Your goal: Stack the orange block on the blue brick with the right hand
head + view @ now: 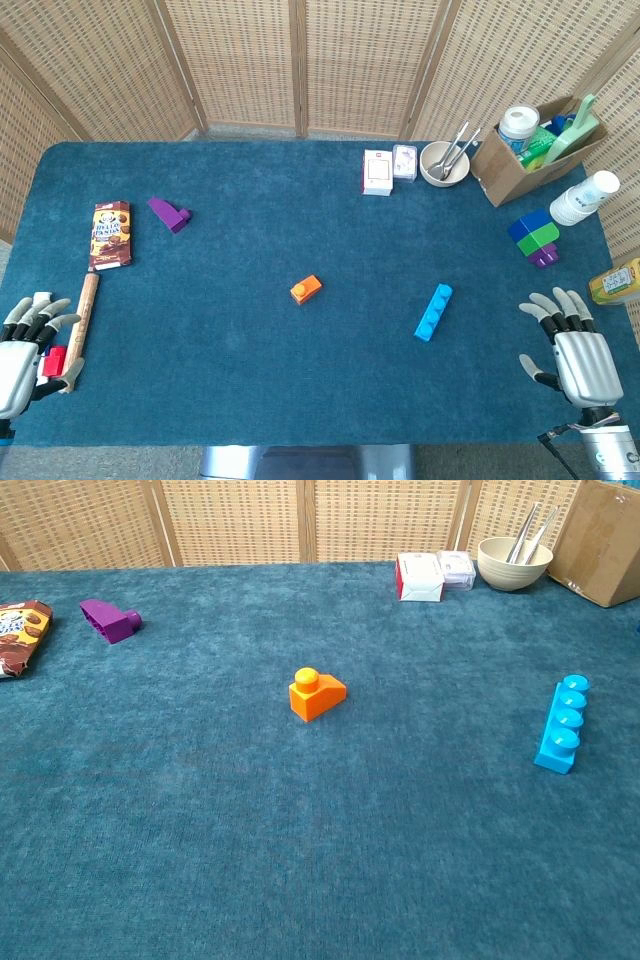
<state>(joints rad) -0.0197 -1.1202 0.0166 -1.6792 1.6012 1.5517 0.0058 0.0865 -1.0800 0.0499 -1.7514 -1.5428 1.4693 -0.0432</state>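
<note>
The orange block (306, 289) lies alone near the middle of the blue cloth; the chest view shows the same block (317, 694) with one stud on top. To its right lies the long blue brick (433, 312), studs up, also in the chest view (561, 723). My right hand (573, 350) hovers over the table's near right corner, palm down, fingers spread, holding nothing, well right of the brick. My left hand (25, 350) hovers over the near left corner, fingers apart, empty. Neither hand shows in the chest view.
A purple block (169, 213), a snack packet (110, 235) and a wooden stick (80, 330) lie at left. At the back right stand a small box (378, 172), a bowl with utensils (444, 163), a cardboard box (530, 150), stacked cups (585, 198) and a blue-green-purple block stack (535, 238).
</note>
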